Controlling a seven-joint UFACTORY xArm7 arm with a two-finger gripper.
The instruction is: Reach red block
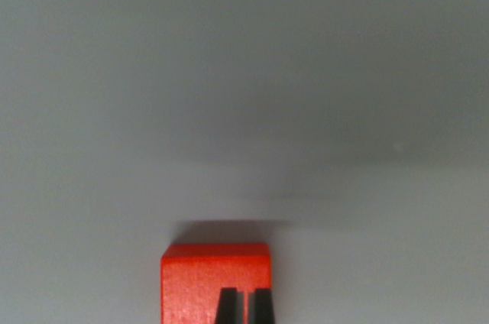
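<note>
The red block (215,282) is seen on the grey counter (244,95) at the bottom centre of the wrist view, cut by the lower edge, with the dark gripper (245,307) jaws drawn nearly together over its near face, only a thin slit between them.

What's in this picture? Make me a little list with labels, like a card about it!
thing: red block, at the bottom edge of the wrist view, cut off by the frame
surface: plain grey surface, nothing else on it in view
shadow: dark strip just behind the block's far edge
gripper: two dark fingertips close together, seen in front of the block's lower right part
touching block: cannot tell
task state: gripper at the block
</note>
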